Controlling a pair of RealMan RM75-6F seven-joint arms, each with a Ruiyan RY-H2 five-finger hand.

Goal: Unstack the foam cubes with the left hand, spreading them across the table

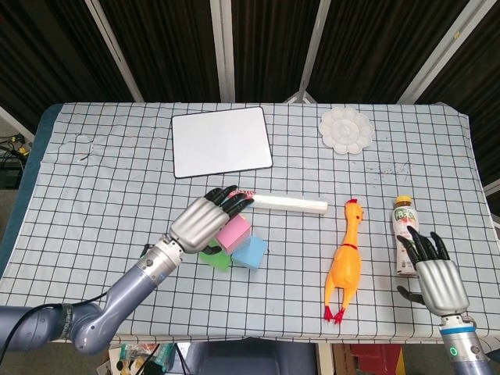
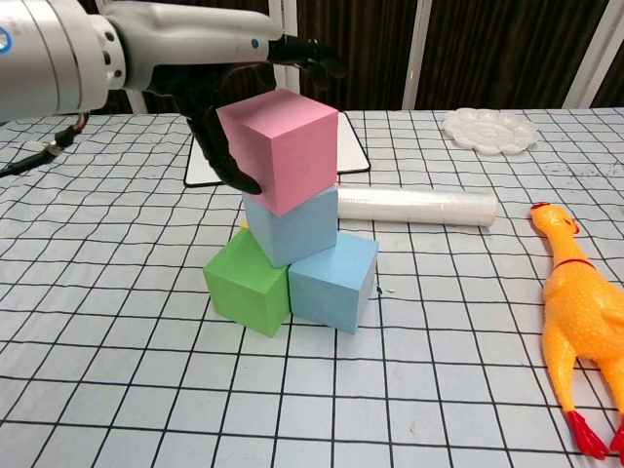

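Left hand [image 2: 244, 93] spread over the pink cube [image 2: 279, 148] (stack's top); thumb seemingly touches it, grip unclear.

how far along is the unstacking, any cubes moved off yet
Nothing is done yet: the pink cube sits on top of a blue cube, which rests on the green cube and a second blue cube. In hand: the left robot hand is open around the pink cube, thumb at its side, no clear grip. Left: every cube needs lifting off and spreading out. The right robot hand lies open beside the bottle.
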